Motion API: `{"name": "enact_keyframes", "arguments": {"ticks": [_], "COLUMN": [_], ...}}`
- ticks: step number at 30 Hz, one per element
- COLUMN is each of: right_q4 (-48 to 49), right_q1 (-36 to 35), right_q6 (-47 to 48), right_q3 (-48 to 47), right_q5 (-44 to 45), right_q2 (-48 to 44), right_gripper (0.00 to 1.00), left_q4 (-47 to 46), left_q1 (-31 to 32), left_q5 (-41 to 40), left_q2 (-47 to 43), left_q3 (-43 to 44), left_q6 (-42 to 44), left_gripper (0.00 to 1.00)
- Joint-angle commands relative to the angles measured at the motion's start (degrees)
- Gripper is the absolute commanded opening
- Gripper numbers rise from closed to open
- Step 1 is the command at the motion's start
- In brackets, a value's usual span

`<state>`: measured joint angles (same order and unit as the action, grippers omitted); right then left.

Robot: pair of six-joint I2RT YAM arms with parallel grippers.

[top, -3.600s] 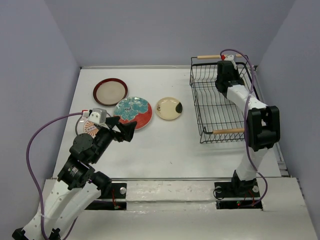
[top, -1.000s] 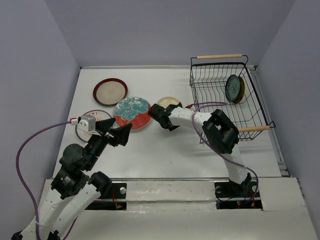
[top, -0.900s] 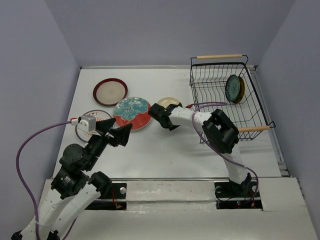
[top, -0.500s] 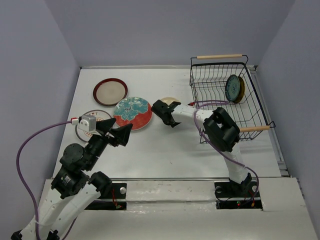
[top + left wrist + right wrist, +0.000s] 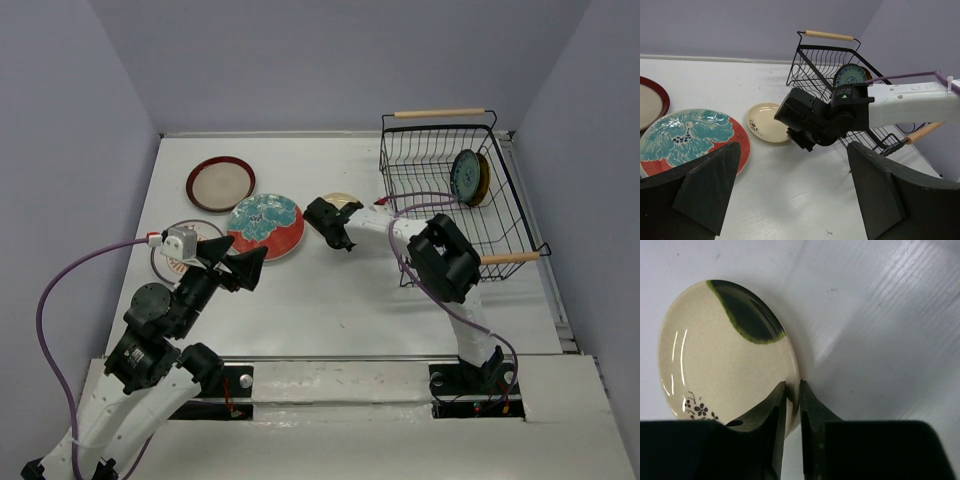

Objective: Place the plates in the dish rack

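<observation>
Two fingers of the right claw [image 5: 792,395], nearly together, pinch the rim of the cream plate [image 5: 720,360] on the worktop [image 5: 330,300]; left claw [image 5: 792,150] gapes wide near the floral plate [image 5: 265,225].

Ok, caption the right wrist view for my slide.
Right gripper pinching the rim of the cream plate, white table beneath.

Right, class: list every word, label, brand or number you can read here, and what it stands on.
No text can be read anywhere.
The cream plate carries only a flower sprig and a green patch; the floral plate and the dish rack bear no lettering.
</observation>
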<state>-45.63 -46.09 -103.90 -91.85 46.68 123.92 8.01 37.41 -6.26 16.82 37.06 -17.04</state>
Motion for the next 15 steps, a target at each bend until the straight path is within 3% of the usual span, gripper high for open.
{"name": "enact_keyframes", "arguments": {"ticks": [1,9,15], "right_q4": [0.01,-7.62,-17.03], "right_q1": [0.38,-0.93,-4.09], "right_q6": [4.74,10.28,16.52], "right_q3": [1.06,-2.44,-14.39], "right_q5": [7.64,16.59,25.02], "right_q2": [-4.65,-7.38,-4.57], "right_gripper": [0.1,0.07,0.07], "left_q4": [-2.3,-2.47,-2.39], "left_q1": [0.12,-0.05,-0.32], "left_q5": [0.11,-0.33,-0.15], "left_q2": [0.85,1.29,1.73], "left_q3": [0.12,0.12,0.03], "left_q6": [0.6,0.78,0.78], "left_gripper": [0.99,0.99,0.99]}}
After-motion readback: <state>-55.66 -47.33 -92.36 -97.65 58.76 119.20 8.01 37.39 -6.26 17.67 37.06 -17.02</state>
